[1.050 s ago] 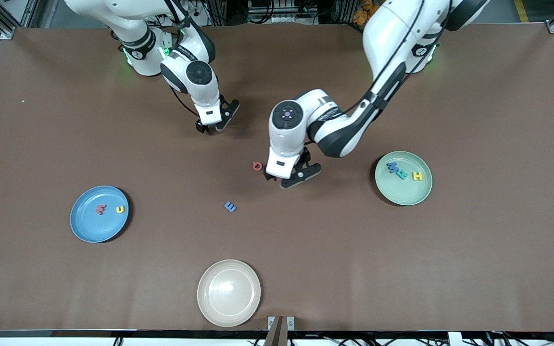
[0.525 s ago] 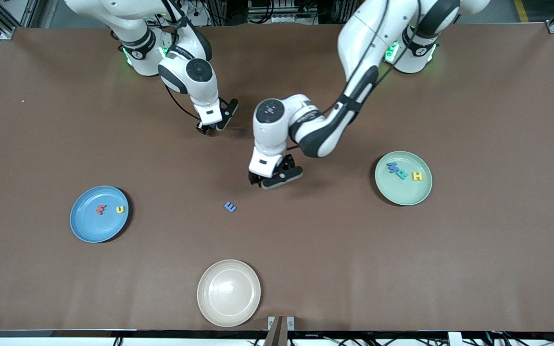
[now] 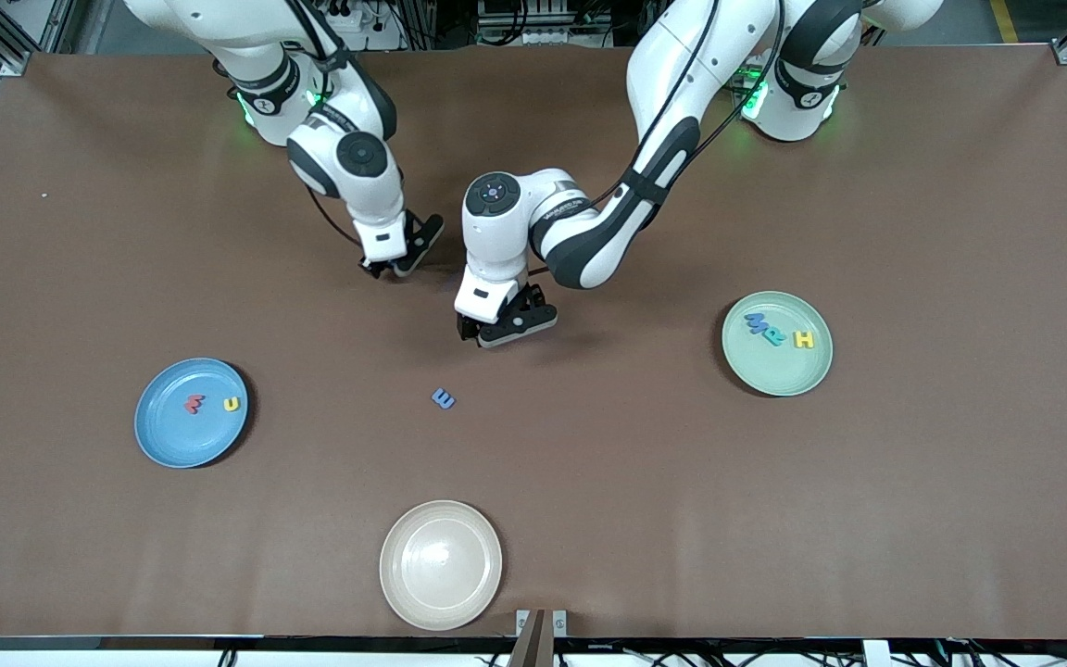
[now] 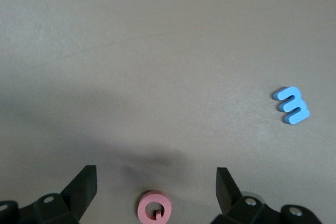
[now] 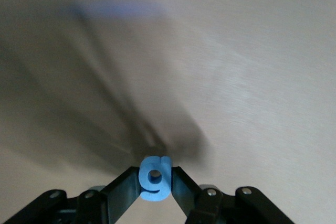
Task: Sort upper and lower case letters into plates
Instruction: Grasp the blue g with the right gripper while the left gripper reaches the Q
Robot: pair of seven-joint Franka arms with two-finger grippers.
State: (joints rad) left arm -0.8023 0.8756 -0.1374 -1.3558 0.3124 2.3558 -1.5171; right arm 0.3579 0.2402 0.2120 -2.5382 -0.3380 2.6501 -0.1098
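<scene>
Right wrist view has the right end effector pinched on a blue lowercase g well in from the tabletop's robot-side edge, bound, I'd say, for the sky-blue plate, while the left end effector spreads wide over the salmon letter.

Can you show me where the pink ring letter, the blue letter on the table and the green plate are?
pink ring letter (image 4: 155, 212), left wrist view, on its ring.
blue letter (image 3: 444, 399), front view, on its middle.
green plate (image 3: 777, 372), front view, on bare dish.
</scene>
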